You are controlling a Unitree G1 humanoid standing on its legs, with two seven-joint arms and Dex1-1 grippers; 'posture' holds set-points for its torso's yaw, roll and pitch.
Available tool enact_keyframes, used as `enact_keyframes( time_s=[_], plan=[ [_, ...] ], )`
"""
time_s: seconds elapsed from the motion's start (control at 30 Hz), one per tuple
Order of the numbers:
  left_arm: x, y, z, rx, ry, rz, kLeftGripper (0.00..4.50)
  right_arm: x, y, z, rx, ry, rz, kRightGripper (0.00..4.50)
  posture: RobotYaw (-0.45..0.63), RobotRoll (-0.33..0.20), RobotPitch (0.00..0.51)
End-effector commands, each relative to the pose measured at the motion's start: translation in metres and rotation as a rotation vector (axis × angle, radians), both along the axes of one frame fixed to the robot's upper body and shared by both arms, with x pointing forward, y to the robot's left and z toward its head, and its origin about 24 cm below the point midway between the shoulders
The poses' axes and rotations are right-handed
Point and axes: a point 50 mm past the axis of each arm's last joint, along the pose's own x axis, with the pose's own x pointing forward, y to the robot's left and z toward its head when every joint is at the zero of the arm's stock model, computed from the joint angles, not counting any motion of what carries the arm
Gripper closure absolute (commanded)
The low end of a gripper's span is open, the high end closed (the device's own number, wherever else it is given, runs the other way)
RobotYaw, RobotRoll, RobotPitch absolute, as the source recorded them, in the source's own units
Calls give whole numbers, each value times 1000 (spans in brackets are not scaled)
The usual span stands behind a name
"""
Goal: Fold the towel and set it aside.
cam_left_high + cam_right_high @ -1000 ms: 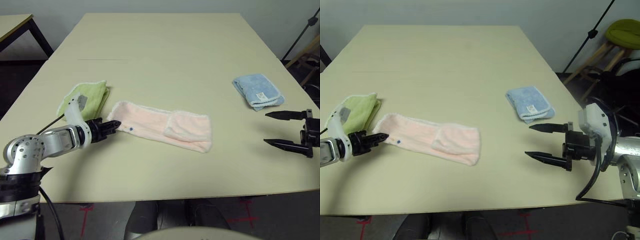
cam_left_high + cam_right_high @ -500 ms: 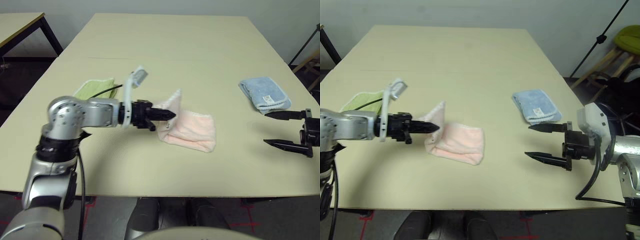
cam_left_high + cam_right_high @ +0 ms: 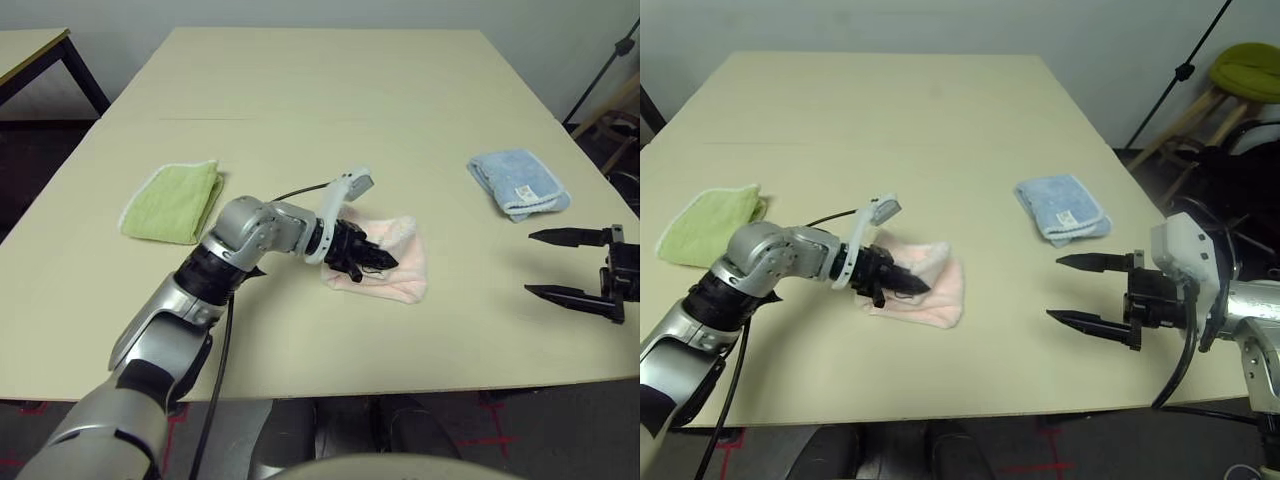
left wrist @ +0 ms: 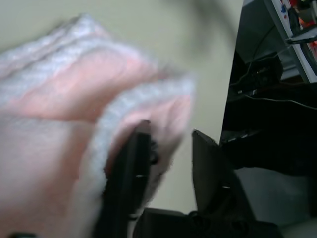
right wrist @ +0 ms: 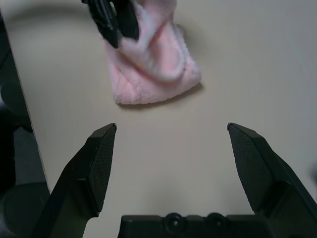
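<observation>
The towel (image 3: 392,262) lies folded mid-table, with the left gripper (image 3: 377,262) on its top layer, fingers parted with a fold between them, and the right gripper (image 3: 545,265) wide open, empty, well right of it

A robotics lab or test room — not a home. A broad, pale wooden desk (image 3: 330,120) stands under a plain white wall (image 3: 940,25), with a second black-legged desk (image 3: 30,50) just beside it at the robot's left. Red tape marks (image 3: 1035,465) cross the dark floor below the near edge — the sort laid down to fix a position. To the robot's right a black light or camera stand (image 3: 1185,70) slants up beside a wooden stool with a yellow-green cushion (image 3: 1250,65), and loose black cables (image 4: 267,94) trail over dark equipment there. The desk carries just three folded cloths, well apart.
</observation>
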Motion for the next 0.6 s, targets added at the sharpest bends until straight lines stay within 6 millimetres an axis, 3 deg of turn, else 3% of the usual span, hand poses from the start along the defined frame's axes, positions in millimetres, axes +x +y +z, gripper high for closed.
enact_keyframes(
  time_s=[0.03,0.13,0.2,0.4,0.6],
  plan=[
    [-8,0,17,-23,-12,-51,1541,0,4,-7,-27,75,-24,0,62,0,112],
    [-15,7,39,-81,-25,-63,489,5,8,-9,-13,70,-65,0,70,0,111],
    [-18,16,54,-111,-36,-57,50,9,13,-8,27,86,-77,0,70,0,111],
    [-14,54,71,-101,-80,83,50,22,36,0,138,63,-60,0,85,0,106],
    [-1,92,48,-11,-139,272,50,42,85,-4,126,-20,60,0,93,0,104]
  ],
)
